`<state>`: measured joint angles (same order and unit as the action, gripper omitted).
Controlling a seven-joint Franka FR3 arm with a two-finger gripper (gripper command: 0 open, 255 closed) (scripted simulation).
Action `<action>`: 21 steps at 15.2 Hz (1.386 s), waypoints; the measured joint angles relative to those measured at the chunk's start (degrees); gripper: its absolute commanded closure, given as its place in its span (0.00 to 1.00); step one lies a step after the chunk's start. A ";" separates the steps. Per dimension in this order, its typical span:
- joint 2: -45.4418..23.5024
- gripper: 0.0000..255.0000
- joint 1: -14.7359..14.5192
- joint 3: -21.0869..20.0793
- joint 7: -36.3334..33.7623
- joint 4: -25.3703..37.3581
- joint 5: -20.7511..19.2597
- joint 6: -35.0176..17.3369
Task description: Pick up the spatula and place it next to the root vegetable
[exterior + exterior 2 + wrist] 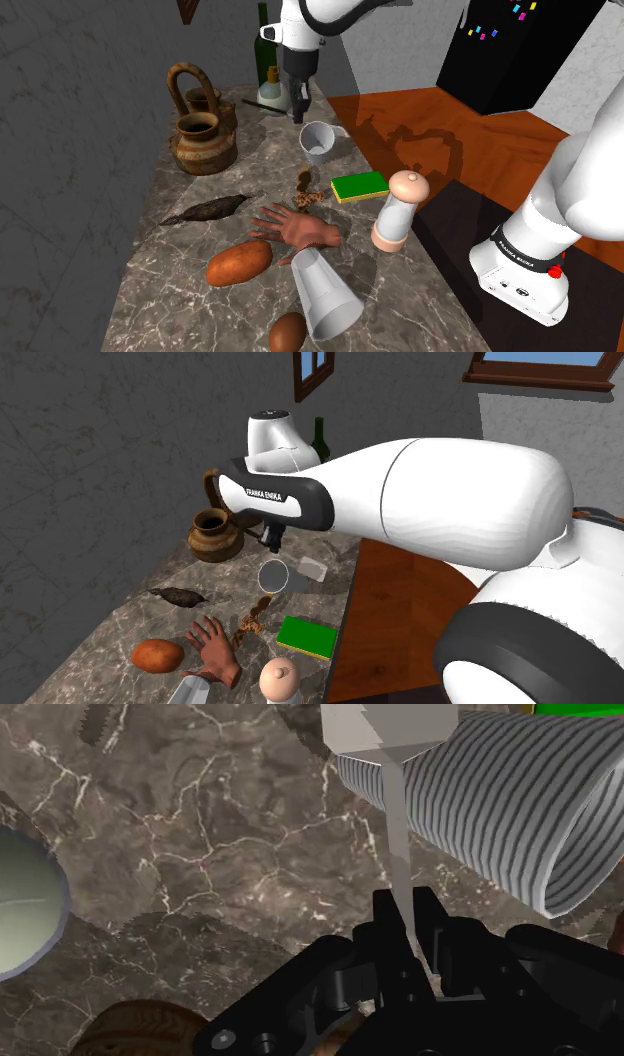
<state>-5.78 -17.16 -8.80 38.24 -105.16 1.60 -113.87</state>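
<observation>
My gripper (297, 100) hangs over the far end of the marble counter (160, 290), above a grey mug (318, 140). In the wrist view the gripper (408, 929) is shut on the thin pale-grey handle of the spatula (398, 834). Its blade points away from the hand, and the striped mug (510, 804) lies just beyond it. The root vegetable, an orange-brown sweet potato (239, 262), lies near the counter's front, far from the gripper. It also appears in the second exterior view as the sweet potato (157, 654), with the gripper (272, 537) above the mug (272, 578).
A brown jug (205, 125) and a green bottle (265, 40) stand at the back. A brown model hand (300, 232), a tipped grey cup (322, 290), a brown egg-shaped thing (287, 332), a dark shrivelled piece (205, 210), a green sponge (360, 185) and a pink grinder (400, 210) crowd the front.
</observation>
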 measured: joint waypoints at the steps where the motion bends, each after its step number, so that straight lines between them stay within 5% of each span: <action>1: 0.74 1.00 -0.73 -0.60 -1.34 -1.09 -0.01 -0.41; 13: 7.19 1.00 -8.39 -7.92 -16.16 -8.82 0.40 -2.27; 21: 6.20 1.00 -13.99 -13.74 -27.98 -8.03 -0.65 -2.67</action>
<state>0.43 -31.15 -22.53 10.27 -113.19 0.95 -116.54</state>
